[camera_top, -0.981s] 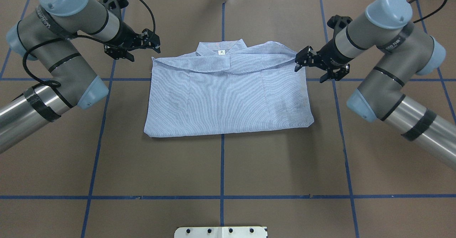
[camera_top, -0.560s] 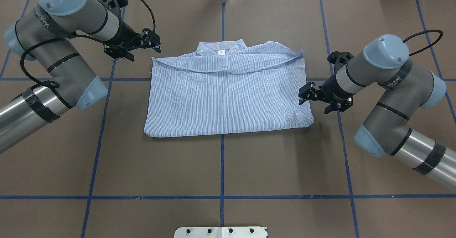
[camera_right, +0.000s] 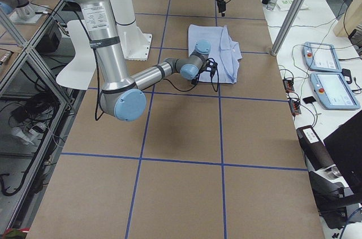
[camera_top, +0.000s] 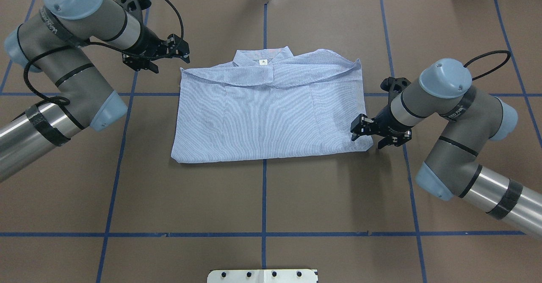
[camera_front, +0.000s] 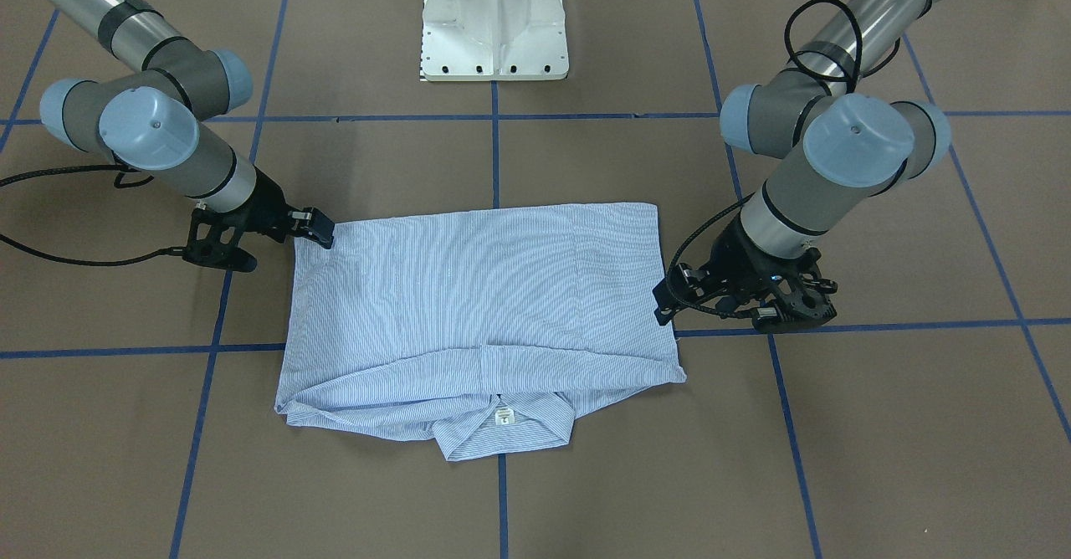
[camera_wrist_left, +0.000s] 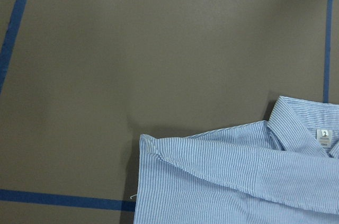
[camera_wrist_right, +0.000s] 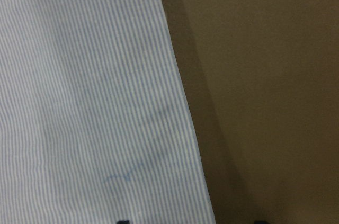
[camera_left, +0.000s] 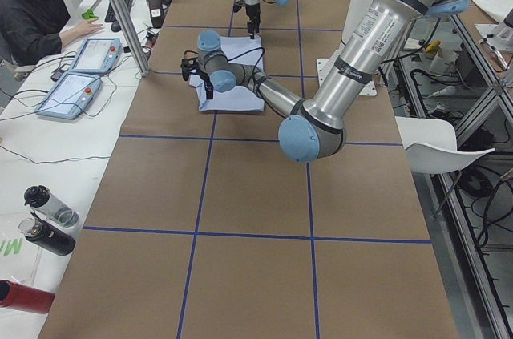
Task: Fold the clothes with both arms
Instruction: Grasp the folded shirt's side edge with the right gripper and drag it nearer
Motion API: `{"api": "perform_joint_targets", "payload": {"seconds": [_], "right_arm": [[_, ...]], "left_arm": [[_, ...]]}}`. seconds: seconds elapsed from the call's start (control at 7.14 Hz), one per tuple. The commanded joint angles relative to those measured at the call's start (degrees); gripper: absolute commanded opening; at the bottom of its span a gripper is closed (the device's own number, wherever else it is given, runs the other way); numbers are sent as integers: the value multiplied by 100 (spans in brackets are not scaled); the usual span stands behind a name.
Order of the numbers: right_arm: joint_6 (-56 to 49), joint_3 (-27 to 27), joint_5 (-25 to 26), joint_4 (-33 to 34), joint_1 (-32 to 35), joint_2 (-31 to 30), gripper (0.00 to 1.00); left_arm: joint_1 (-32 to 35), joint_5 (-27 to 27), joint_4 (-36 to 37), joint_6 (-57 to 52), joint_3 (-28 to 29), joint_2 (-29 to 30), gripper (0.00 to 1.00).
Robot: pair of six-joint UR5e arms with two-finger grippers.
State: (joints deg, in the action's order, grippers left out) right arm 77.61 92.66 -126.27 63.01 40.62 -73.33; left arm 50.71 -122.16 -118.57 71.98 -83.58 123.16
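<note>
Elbows bent, I reach in from both ends of the brown worktop [camera_top: 262,198]. My left fingers [camera_top: 185,51] hang spread apart with nothing between them, just beside the far left shoulder corner of the folded shirt [camera_top: 271,117]. My right fingers [camera_front: 320,234] point down, spread wide across the shirt's near right corner, one tip over the cloth and one over bare worktop, gripping nothing. The shirt lies flat mid-worktop, its collar [camera_top: 262,57] on the side away from me
</note>
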Motion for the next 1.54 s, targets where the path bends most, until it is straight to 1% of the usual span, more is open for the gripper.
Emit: {"api": "perform_joint_targets", "payload": {"seconds": [0.0, 0.28, 0.42, 0.7, 0.84, 0.98, 1.12, 1.26, 1.4], "right_arm": [[0, 15, 14, 1, -20, -23, 0], [-9, 68, -73, -35, -11, -102, 0], [-9, 225, -152, -52, 7, -155, 0], [-96, 1354, -563, -61, -11, -1108, 0], [-97, 1926, -635, -61, -202, -1687, 0], [-62, 2366, -723, -52, -622, -2250, 0], [60, 2527, -950, -52, -1096, -2456, 0], [584, 2616, -1187, -52, -1579, -2484, 0], [1459, 2887, -1198, -52, -2132, -2484, 0]], "left_arm": [[0, -1, 0, 0, -1, -3, 98], [9, -1, 0, 0, -1, -3, 97], [9, 8, 0, 9, -1, -3, 96], [0, 8, -9, 78, -9, -3, 96], [0, 17, 0, 96, -27, -3, 96], [0, 17, -9, 175, -27, 6, 96], [0, 17, -9, 254, -44, 6, 96], [-9, 34, -17, 333, -71, 6, 96], [-9, 43, -18, 334, -132, 6, 96]]}}
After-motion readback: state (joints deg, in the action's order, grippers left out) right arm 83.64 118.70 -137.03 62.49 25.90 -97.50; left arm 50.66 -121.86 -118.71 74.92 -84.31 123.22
